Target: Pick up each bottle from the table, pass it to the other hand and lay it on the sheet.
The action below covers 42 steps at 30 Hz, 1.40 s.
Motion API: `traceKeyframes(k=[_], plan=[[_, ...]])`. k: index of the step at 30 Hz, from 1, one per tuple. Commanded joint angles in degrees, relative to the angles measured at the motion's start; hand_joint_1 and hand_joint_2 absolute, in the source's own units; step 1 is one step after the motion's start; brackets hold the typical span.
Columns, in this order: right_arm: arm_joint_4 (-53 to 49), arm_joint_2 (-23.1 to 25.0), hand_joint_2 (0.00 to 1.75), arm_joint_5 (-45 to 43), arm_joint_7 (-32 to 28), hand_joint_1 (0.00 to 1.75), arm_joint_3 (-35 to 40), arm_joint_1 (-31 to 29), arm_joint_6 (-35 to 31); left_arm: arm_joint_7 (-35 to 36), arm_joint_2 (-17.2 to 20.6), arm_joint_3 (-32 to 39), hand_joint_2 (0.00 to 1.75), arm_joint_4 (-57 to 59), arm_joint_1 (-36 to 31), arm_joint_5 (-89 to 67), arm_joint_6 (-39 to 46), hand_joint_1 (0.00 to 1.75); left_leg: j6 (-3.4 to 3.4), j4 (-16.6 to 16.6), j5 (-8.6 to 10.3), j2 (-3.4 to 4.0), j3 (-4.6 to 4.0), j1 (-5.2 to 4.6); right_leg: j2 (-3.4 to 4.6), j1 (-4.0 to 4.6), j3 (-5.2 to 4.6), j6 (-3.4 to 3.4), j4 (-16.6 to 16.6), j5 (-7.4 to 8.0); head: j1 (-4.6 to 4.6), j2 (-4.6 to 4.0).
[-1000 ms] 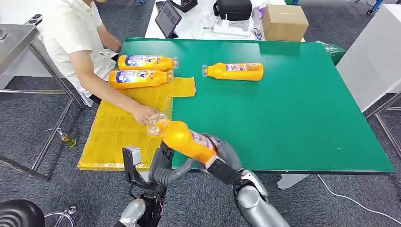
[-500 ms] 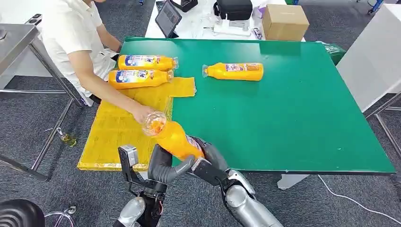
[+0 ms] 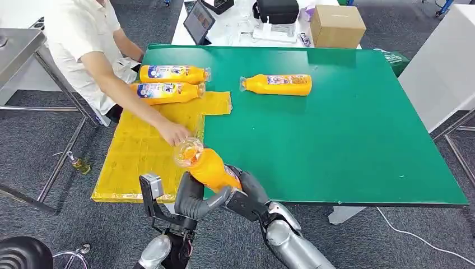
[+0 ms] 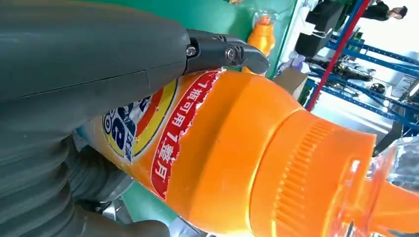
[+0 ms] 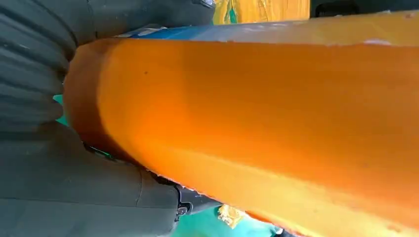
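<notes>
An orange bottle (image 3: 210, 168) with a clear cap hangs over the table's near edge, cap tilted up toward the yellow sheet (image 3: 134, 157). My left hand (image 3: 193, 196) grips it from below near its middle. My right hand (image 3: 249, 193) wraps its base end. Close up, the left hand (image 4: 74, 74) lies over the bottle's (image 4: 237, 148) label, and the right hand (image 5: 59, 187) sits against the bottle's (image 5: 272, 108) orange body. Two more orange bottles (image 3: 168, 82) lie side by side at the sheet's far end. Another bottle (image 3: 277, 84) lies on the green table (image 3: 347, 140).
A person in a white shirt (image 3: 84, 39) sits at the table's left; their hand (image 3: 173, 133) is right at the held bottle's cap. A cardboard box (image 3: 337, 25), a tablet (image 3: 199, 21) and a black case stand on the white table behind.
The held bottle has shifted left toward the sheet and tipped more upright, both my hands moving with it. The person's hand has stayed by the cap.
</notes>
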Motion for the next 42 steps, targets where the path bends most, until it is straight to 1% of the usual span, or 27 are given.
traceKeyframes(k=[1, 2, 3, 4, 5, 9, 10, 11, 12, 13, 14, 15, 16, 22, 24, 27, 28, 29, 30, 33, 34, 35, 36, 37, 38, 39, 42], plan=[[3.67, -0.28, 1.75, 0.33, -2.19, 1.75, 5.98, -2.66, 2.82, 2.61, 0.19, 0.42, 1.75, 3.47, -3.31, 8.33, -6.00, 0.00, 0.07, -0.03, -0.05, 0.08, 0.21, 0.00, -0.01, 0.04, 0.19, -0.16, -0.03, -0.04, 0.00, 0.00], [3.76, -0.17, 1.75, 0.02, -2.82, 1.75, 6.29, -2.64, 3.28, 2.56, 0.20, 0.55, 1.75, 3.24, -3.40, 9.78, -7.47, 0.03, 0.08, -0.03, -0.06, 0.08, 0.23, 0.00, -0.01, 0.05, 0.22, -0.17, -0.04, -0.04, 0.00, 0.00], [4.34, -0.10, 1.75, 0.17, -3.44, 1.75, 7.17, -2.86, 3.60, 2.03, 0.37, 0.44, 1.75, 3.04, -3.73, 10.57, -8.92, 0.58, 0.07, -0.03, -0.06, 0.09, 0.22, 0.01, 0.01, 0.06, 0.20, -0.17, -0.04, -0.04, 0.00, 0.00], [5.09, -0.02, 1.75, 0.45, -3.89, 1.75, 7.75, -3.18, 3.50, 2.93, 0.49, 0.35, 1.75, 2.69, -3.66, 12.90, -11.61, 1.47, 0.09, -0.04, -0.09, 0.14, 0.32, 0.02, 0.02, 0.08, 0.28, -0.22, -0.05, -0.06, -0.04, 0.00], [5.56, 0.09, 1.75, 0.22, -4.28, 1.75, 7.94, -3.38, 3.27, 3.48, 0.88, 0.10, 1.75, 2.74, -3.66, 13.52, -12.51, 1.75, 0.05, -0.02, -0.02, 0.04, 0.11, 0.01, -0.03, 0.04, 0.09, -0.11, -0.02, -0.02, 0.00, 0.00], [4.73, -0.10, 1.75, -0.24, -4.49, 1.73, 7.62, -3.40, 2.07, 1.60, 1.37, -1.26, 1.75, 3.47, -3.67, 10.09, -13.13, 1.75, 0.08, -0.05, -0.06, 0.03, 0.24, 0.02, -0.07, 0.07, 0.23, -0.16, -0.07, -0.06, 0.00, 0.00], [3.88, 0.09, 1.75, -0.97, -4.78, 1.27, 7.08, -3.26, 1.99, 1.37, 1.59, -2.05, 1.75, 4.21, -4.25, 8.17, -12.37, 1.75, 0.06, -0.03, -0.03, 0.02, 0.16, 0.01, -0.07, 0.04, 0.13, -0.12, -0.05, -0.05, -0.04, 0.00], [2.84, -0.01, 1.75, -1.16, -4.65, 0.68, 7.02, -3.12, 2.09, 1.05, 1.37, -2.19, 1.75, 4.96, -4.59, 7.57, -12.03, 1.75, 0.09, -0.04, -0.08, 0.01, 0.28, 0.02, -0.10, 0.07, 0.27, -0.17, -0.07, -0.09, 0.00, 0.00], [2.14, 0.03, 1.75, -1.29, -4.48, 0.44, 7.00, -3.08, 2.12, 0.61, 1.43, -2.57, 1.75, 5.48, -4.90, 6.38, -11.52, 1.75, 0.08, -0.02, -0.05, -0.04, 0.19, 0.02, -0.14, 0.06, 0.20, -0.15, -0.04, -0.08, 0.00, 0.00], [1.47, 0.04, 1.75, -1.32, -4.20, 0.44, 7.13, -3.08, 2.17, 0.25, 1.14, -2.62, 1.75, 5.93, -5.07, 5.79, -11.20, 1.75, 0.06, -0.02, -0.03, -0.04, 0.13, 0.02, -0.12, 0.05, 0.13, -0.12, -0.04, -0.06, 0.00, 0.00], [1.18, 0.05, 1.75, -1.32, -4.09, 0.31, 7.16, -3.13, 2.17, 0.19, 1.02, -2.61, 1.75, 6.08, -5.16, 5.71, -11.15, 1.75, 0.10, -0.01, -0.08, -0.03, 0.25, 0.02, -0.14, 0.07, 0.25, -0.18, -0.04, -0.10, -0.02, 0.00], [0.74, 0.14, 1.75, -1.45, -3.69, 0.09, 7.14, -3.07, 2.09, 0.19, 0.87, -2.40, 1.75, 6.26, -5.23, 5.71, -11.11, 1.75, 0.08, -0.01, -0.05, -0.02, 0.18, 0.01, -0.11, 0.05, 0.18, -0.15, -0.02, -0.08, 0.00, 0.00], [0.42, 0.23, 1.75, -1.51, -3.36, 0.00, 7.13, -2.99, 1.83, 0.26, 0.84, -2.26, 1.75, 6.16, -5.19, 5.71, -11.14, 1.75, 0.07, -0.01, -0.04, 0.02, 0.13, 0.01, -0.05, 0.04, 0.11, -0.12, -0.02, -0.04, -0.02, 0.00], [0.92, 0.81, 1.75, -2.28, -3.18, 0.00, 5.90, -2.57, -0.59, -0.52, 1.08, -0.97, 1.75, 5.09, -5.14, 5.20, -10.01, 1.75, 0.07, -0.02, -0.07, 0.06, 0.24, 0.01, -0.04, 0.05, 0.19, -0.19, -0.02, -0.07, -0.02, 0.00], [0.73, 0.87, 1.75, -3.05, -3.28, 0.00, 5.40, -2.39, -0.65, -1.47, 1.25, -0.82, 1.75, 4.10, -4.85, 3.48, -8.68, 1.75, 0.12, -0.03, -0.13, 0.11, 0.40, 0.03, -0.05, 0.10, 0.37, -0.28, -0.04, -0.12, 0.00, 0.00], [-0.11, 0.67, 1.75, -3.46, -2.98, 0.00, 5.20, -2.02, -0.55, -1.78, 1.38, -0.41, 1.75, 3.85, -4.81, 2.30, -7.31, 1.75, 0.10, -0.02, -0.11, 0.09, 0.31, 0.02, -0.03, 0.08, 0.28, -0.21, -0.05, -0.10, 0.00, 0.00], [-0.12, 0.63, 0.00, -3.44, -2.74, 0.00, 5.04, -1.89, -0.84, -1.62, 1.45, -0.13, 1.75, 4.00, -4.88, 2.32, -6.96, 1.75, 0.09, -0.02, -0.07, 0.05, 0.21, 0.01, -0.06, 0.05, 0.19, -0.16, -0.03, -0.08, 0.00, 0.00], [-0.13, 0.52, 0.00, -2.73, -2.45, 0.00, 4.67, -1.40, -2.66, -1.33, 1.61, 0.50, 1.75, 4.37, -5.16, 1.90, -5.66, 1.75, 0.10, -0.03, -0.10, 0.07, 0.27, 0.01, -0.05, 0.07, 0.25, -0.19, -0.04, -0.10, -0.02, 0.00], [-0.27, 0.35, 0.00, -1.61, -2.94, 0.00, 3.85, -0.58, -5.95, -1.63, 1.93, 1.57, 1.75, 4.64, -5.41, 1.36, -4.17, 1.75, 0.05, -0.02, -0.03, 0.01, 0.11, 0.02, -0.06, 0.05, 0.09, -0.11, -0.03, -0.04, 0.00, 0.00], [-0.73, -0.69, 0.00, 4.12, -3.59, 0.00, 2.56, 1.57, -16.53, -2.35, 3.37, 3.54, 1.75, 4.81, -5.70, -2.14, -0.09, 1.75, 0.05, -0.07, -0.03, -0.04, 0.21, 0.03, -0.12, 0.06, 0.22, -0.14, -0.08, -0.06, -0.02, 0.00], [-2.69, -1.21, 0.00, 6.14, -4.63, 0.00, 0.73, 3.53, -22.63, -3.37, 3.91, 4.87, 1.75, 4.77, -5.65, -6.02, 3.80, 1.75, 0.10, -0.11, -0.09, -0.01, 0.42, 0.03, -0.15, 0.09, 0.42, -0.25, -0.11, -0.12, 0.00, 0.00], [-4.30, -1.69, 0.00, 7.37, -4.99, 0.00, -0.20, 4.85, -25.19, -3.71, 4.03, 6.10, 1.75, 4.37, -5.36, -7.60, 5.08, 1.75, 0.15, -0.20, -0.16, 0.02, 0.71, 0.05, -0.18, 0.15, 0.71, -0.40, -0.21, -0.18, -0.02, 0.00], [-6.28, -1.91, 0.00, 8.79, -5.88, 0.00, -1.64, 6.36, -29.45, -4.27, 3.89, 7.61, 1.75, 3.99, -5.16, -9.68, 7.52, 1.75, 0.05, -0.12, -0.01, -0.11, 0.24, 0.02, -0.20, 0.06, 0.26, -0.15, -0.11, -0.07, 0.00, 0.00], [-7.98, -2.10, 0.00, 9.21, -5.86, 0.00, -2.74, 7.33, -31.15, -4.33, 3.97, 8.37, 1.75, 3.80, -5.10, -10.45, 7.95, 1.75, 0.10, -0.20, -0.09, -0.11, 0.55, 0.04, -0.27, 0.12, 0.58, -0.30, -0.20, -0.15, 0.02, 0.00], [-12.33, 0.17, 0.00, 12.86, -7.72, 0.00, -9.91, 10.12, -31.76, -5.31, 3.74, 9.91, 1.75, 3.67, -4.97, -15.09, 12.87, 1.75, 0.06, -0.11, -0.05, -0.09, 0.30, 0.03, -0.19, 0.08, 0.30, -0.20, -0.11, -0.10, 0.00, 0.00], [-13.15, 1.29, 0.00, 14.61, -8.86, 0.00, -12.32, 11.10, -31.76, -5.51, 4.08, 10.45, 1.75, 3.55, -5.12, -15.79, 13.54, 1.75, 0.04, -0.05, -0.03, -0.04, 0.13, 0.00, -0.11, 0.03, 0.10, -0.12, -0.03, -0.06, -0.02, 0.00], [-13.33, 1.15, 0.00, 14.56, -8.65, 0.00, -12.08, 10.95, -31.76, -5.52, 4.07, 10.68, 1.75, 3.56, -5.16, -15.76, 13.51, 1.75, 0.08, -0.01, -0.08, -0.01, 0.19, 0.01, -0.12, 0.06, 0.15, -0.18, 0.00, -0.10, 0.02, 0.00]])
